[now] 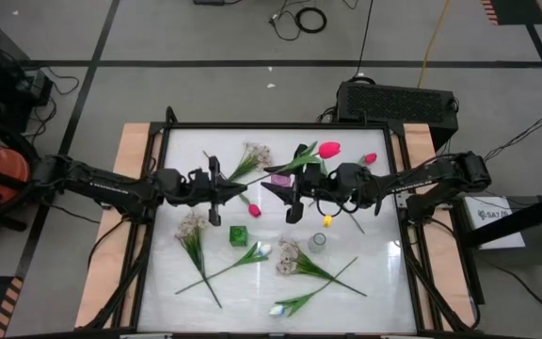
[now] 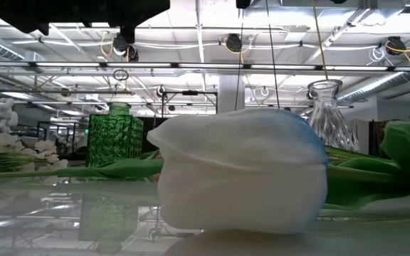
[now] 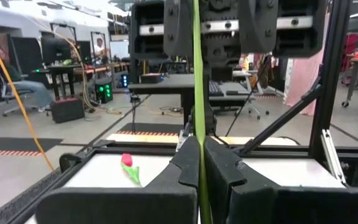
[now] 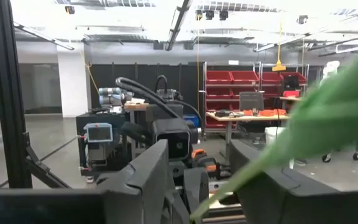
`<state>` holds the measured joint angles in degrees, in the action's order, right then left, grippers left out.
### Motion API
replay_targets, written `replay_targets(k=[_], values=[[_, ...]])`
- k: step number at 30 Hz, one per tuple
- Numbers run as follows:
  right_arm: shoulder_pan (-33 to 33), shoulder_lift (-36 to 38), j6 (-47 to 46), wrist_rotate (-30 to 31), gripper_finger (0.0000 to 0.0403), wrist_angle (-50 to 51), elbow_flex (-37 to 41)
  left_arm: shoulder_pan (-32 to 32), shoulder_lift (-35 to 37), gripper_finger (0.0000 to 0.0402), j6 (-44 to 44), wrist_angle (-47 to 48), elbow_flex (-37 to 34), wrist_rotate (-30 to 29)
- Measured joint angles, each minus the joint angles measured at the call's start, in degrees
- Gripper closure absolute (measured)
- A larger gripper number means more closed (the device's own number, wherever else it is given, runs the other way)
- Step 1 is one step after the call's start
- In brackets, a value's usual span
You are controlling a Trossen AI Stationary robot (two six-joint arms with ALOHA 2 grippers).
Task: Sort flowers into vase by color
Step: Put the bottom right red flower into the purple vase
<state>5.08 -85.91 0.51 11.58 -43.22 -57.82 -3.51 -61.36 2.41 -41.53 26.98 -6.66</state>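
A pink tulip [image 1: 328, 149] hangs above the middle of the bench [image 1: 384, 282], its stem slanting from the bloom down toward the left gripper [image 1: 236, 195], whose jaws are clamped tight on it. The right gripper [image 1: 276, 185] meets it head-on, its jaws partly open around the leafy stem. Below sit a green vase [image 1: 239, 234], a clear vase [image 1: 317, 242], white tulips and cream sprays [image 1: 194, 226].

Centre gap: we see the left gripper [image 1: 236, 199] and right gripper [image 1: 276, 191] nearly meeting, a green stem [image 3: 199, 124] between them.
Below the grippers: green vase [image 1: 239, 234] and clear vase [image 1: 317, 243] stand among scattered flowers [image 1: 294, 261].
Right edge: bare table [image 1: 384, 273].
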Motion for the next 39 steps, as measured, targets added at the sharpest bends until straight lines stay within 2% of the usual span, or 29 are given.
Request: replay_targets(k=[9, 16, 20, 24, 31, 33, 39], values=[[0.2, 0.0, 0.1, 0.0, 0.0303, 1.8, 0.0, 0.0, 1.1, 0.0394, 1.0, 0.2, 0.0, 0.0], [0.2, 0.0, 0.4, 0.1, 0.0389, 1.9, 0.0, 0.0, 1.2, 0.0393, 1.0, 0.6, 0.0, 0.0], [0.2, 0.1, 0.3, 0.3, 0.0393, 2.7, 0.0, 0.0, 1.2, 0.0387, 1.0, 1.4, 0.0, -1.1], [0.3, 0.3, 0.2, 0.2, 0.0399, 4.1, 0.0, 0.0, 1.2, 0.0354, -0.2, 2.4, 0.0, -1.6], [0.3, 1.7, -2.0, 0.1, 0.0401, 7.8, 0.0, 0.0, 1.2, 0.026, -2.0, 3.8, 0.0, -3.0], [0.3, 3.4, -2.6, 0.4, 0.0401, 11.9, 0.0, 0.0, 1.2, 0.0237, -2.7, 4.5, 0.0, -3.1], [0.4, 7.6, -3.6, 0.5, 0.0402, 17.4, 0.0, 0.0, 1.2, 0.0193, -4.7, 5.7, 0.0, -3.1]])
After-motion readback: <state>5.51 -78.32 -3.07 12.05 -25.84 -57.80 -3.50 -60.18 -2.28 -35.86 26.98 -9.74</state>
